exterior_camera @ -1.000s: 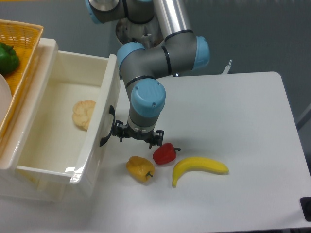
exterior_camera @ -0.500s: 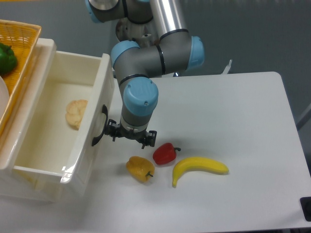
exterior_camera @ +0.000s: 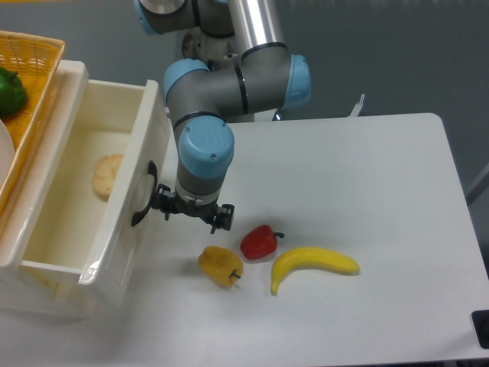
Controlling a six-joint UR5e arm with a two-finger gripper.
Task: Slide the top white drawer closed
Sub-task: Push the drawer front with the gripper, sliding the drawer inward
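Even, bright overhead light fills the view. Soft shadows sit under the banana (exterior_camera: 313,265) and peppers. Glare glints on the top white drawer (exterior_camera: 92,267) rim. Focus is sharp, with no visible blur.

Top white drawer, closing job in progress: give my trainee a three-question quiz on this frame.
1. True or false: the top white drawer is fully closed.
2. Which item lies inside the drawer? A) banana B) pale round pastry C) red pepper
3. Which item on the table lies nearest the gripper?

Key:
1. False; it stands open, its inside showing.
2. B, the pale round pastry; the banana and red pepper lie on the table.
3. The yellow pepper and the red one are about equally close.
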